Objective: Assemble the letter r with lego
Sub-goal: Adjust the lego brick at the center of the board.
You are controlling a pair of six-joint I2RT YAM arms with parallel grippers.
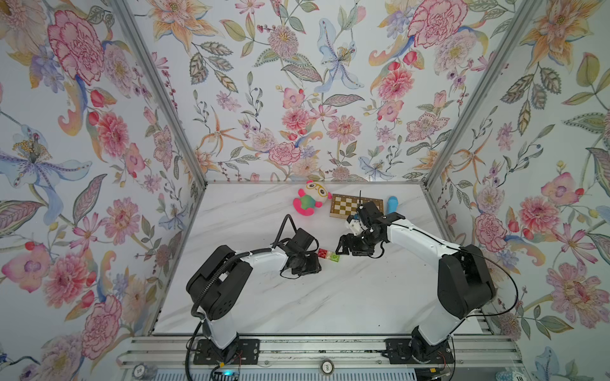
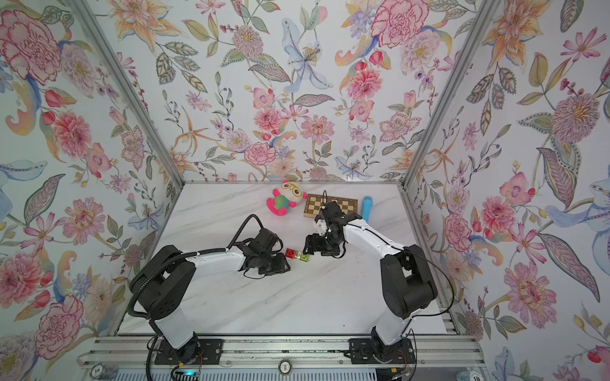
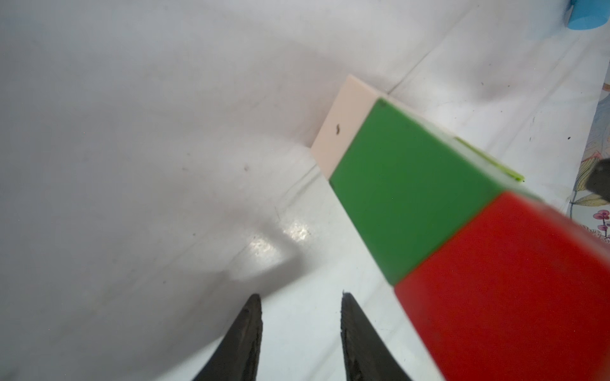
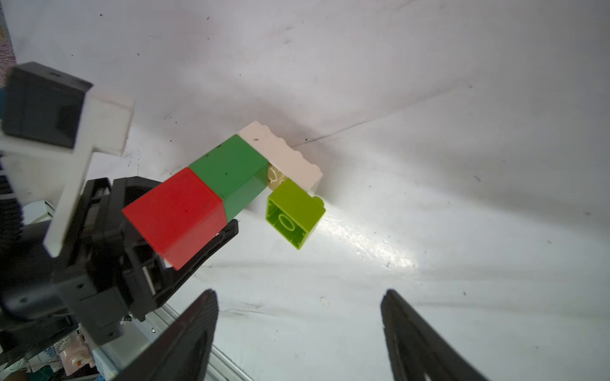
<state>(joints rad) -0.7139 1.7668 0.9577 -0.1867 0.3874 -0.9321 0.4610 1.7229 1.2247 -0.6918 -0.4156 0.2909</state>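
Where floral wallpaper [image 1: 297, 82] walls in the white marble table [image 1: 330, 297], the letter r [image 1: 328, 255] lies near the table's middle, between my grippers. My left gripper [image 3: 300, 295] stands slightly parted and my right gripper [image 4: 300, 292] wide apart, both empty. The right wrist view shows the hollow underside of the lime brick [image 4: 295, 211], a mere sliver in the left wrist view. Both top views alone show the chessboard [image 1: 346, 206] at the far edge.

I am probably in a lab test booth: floral-papered walls [image 1: 82, 148], aluminium frame posts [image 1: 164, 102], marble-look tabletop [image 1: 346, 303] beneath my jaws, slotted base rail [image 1: 313, 351].
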